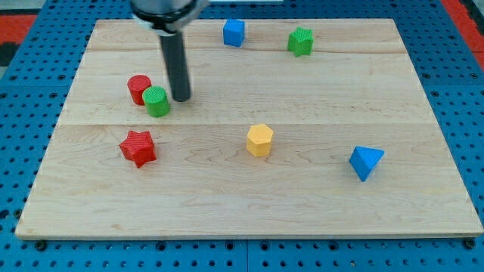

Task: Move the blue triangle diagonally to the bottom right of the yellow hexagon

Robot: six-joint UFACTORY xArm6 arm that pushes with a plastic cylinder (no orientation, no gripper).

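The blue triangle (366, 162) lies on the wooden board at the view's right, lower half. The yellow hexagon (259, 140) stands near the board's middle, to the left of the triangle and slightly higher. My tip (181, 99) rests on the board in the upper left part, just right of the green cylinder (157, 101). It is far to the left of and above both the hexagon and the triangle.
A red cylinder (138, 88) touches the green cylinder on its upper left. A red star (138, 147) lies below them. A blue cube (234, 32) and a green star-shaped block (300, 41) stand near the board's top edge (249, 20).
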